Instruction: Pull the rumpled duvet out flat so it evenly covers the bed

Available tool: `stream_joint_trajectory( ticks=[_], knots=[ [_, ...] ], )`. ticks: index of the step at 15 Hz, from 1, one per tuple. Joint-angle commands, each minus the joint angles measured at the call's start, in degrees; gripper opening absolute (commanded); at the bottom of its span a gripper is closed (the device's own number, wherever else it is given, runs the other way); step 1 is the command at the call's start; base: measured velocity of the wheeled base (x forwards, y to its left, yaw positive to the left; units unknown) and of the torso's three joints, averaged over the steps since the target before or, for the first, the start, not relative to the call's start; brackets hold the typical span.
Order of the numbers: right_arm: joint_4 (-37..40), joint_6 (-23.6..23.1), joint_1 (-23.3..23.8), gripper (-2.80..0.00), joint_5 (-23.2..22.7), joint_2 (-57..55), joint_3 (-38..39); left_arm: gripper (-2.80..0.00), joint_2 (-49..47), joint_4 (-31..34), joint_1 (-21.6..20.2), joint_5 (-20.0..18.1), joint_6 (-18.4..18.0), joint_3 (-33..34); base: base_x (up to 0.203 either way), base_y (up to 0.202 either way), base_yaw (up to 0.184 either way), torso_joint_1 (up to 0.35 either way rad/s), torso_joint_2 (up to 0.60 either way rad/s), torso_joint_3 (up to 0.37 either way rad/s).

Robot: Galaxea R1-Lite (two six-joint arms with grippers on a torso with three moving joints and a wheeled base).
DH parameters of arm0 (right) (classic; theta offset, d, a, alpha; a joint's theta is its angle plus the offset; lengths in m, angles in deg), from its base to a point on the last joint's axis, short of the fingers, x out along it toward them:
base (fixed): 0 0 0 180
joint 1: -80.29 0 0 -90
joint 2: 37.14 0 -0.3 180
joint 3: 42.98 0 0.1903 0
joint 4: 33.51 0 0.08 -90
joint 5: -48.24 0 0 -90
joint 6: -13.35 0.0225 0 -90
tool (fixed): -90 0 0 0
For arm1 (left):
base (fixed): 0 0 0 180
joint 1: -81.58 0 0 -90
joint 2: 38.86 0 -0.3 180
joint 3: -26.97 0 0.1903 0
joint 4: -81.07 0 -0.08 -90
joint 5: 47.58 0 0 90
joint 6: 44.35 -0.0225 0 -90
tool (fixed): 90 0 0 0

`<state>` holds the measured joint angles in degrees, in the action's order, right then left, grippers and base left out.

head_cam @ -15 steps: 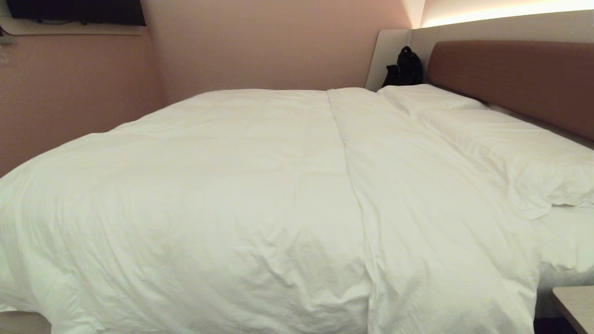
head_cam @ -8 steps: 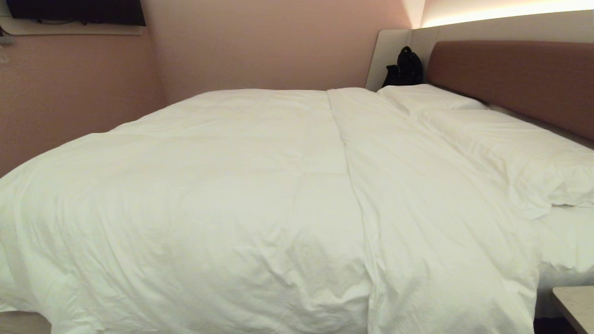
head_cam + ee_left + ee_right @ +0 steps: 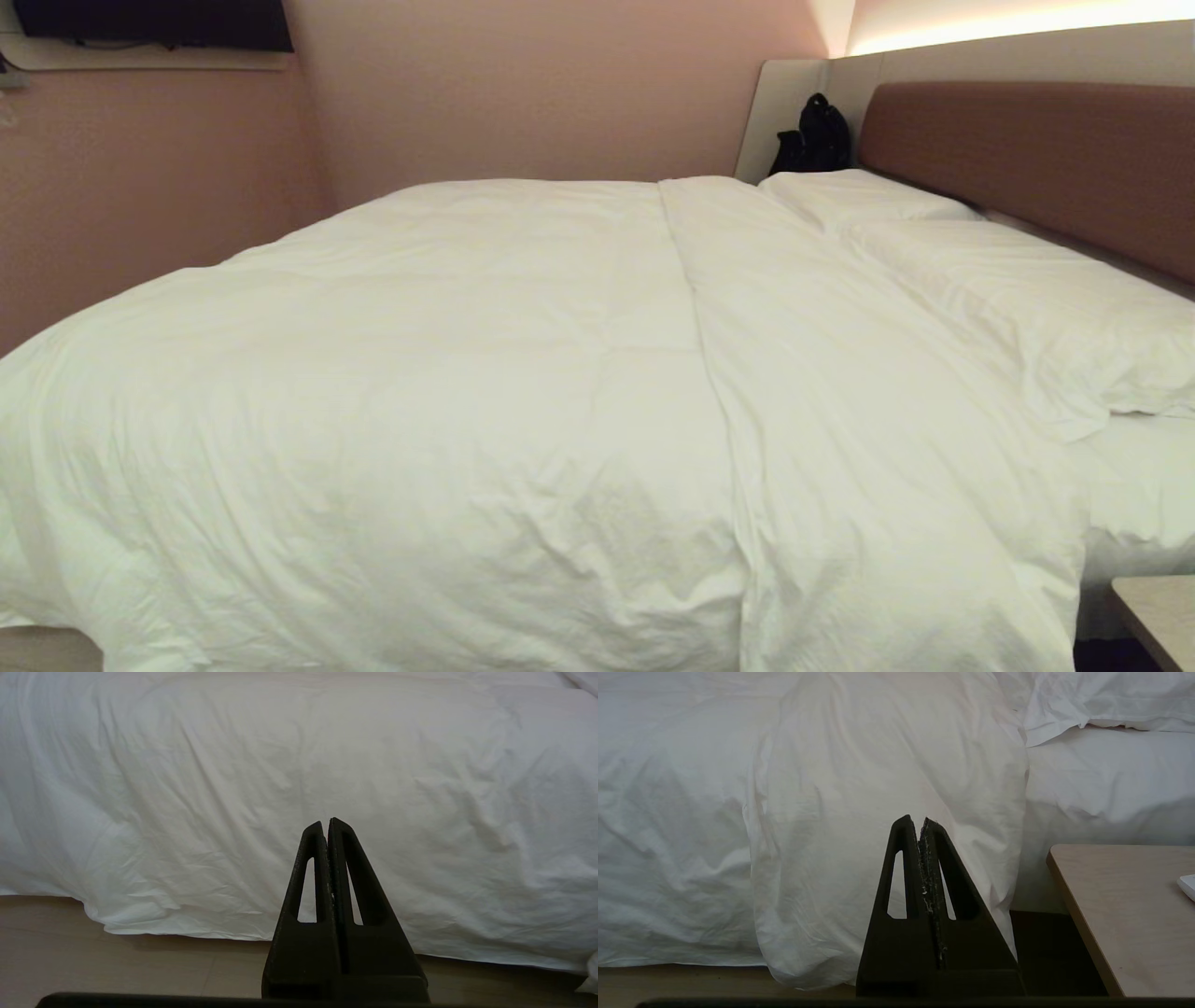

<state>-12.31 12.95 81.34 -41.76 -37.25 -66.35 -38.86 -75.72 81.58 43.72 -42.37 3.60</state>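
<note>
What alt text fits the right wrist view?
The shut right gripper points at the white duvet, whose folded edge hangs over the bed side toward the floor. A pillow lies beyond; a wooden table stands beside.

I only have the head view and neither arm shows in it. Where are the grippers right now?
Observer: Both hang low beside the bed. The left gripper is shut and empty, short of the duvet draped over the side.
Operator: And the right one?
Observer: The right gripper is shut too, facing the folded-back duvet band where it hangs over the side.
Operator: Does the duvet reach the floor?
Observer: Its hem hangs just above the wooden floor.
Operator: Anything on the bedside table?
Observer: The bedside table holds a small white thing at the picture's edge.
</note>
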Motion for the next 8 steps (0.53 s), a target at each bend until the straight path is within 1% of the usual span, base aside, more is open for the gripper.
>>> stream_joint_trajectory(
  ticks=[1, 8],
  knots=[
    [0.0, 0.0, 0.0, -2.8, 0.0, 0.0, 0.0, -2.8, 0.0, 0.0, 0.0, 0.0, 0.0, 0.0, 0.0, 0.0, 0.0, 0.0, 0.0, 0.0],
    [0.0, 0.0, 0.0, -2.8, 0.0, 0.0, 0.0, -2.8, 0.0, 0.0, 0.0, 0.0, 0.0, 0.0, 0.0, 0.0, 0.0, 0.0, 0.0, 0.0]
  ],
)
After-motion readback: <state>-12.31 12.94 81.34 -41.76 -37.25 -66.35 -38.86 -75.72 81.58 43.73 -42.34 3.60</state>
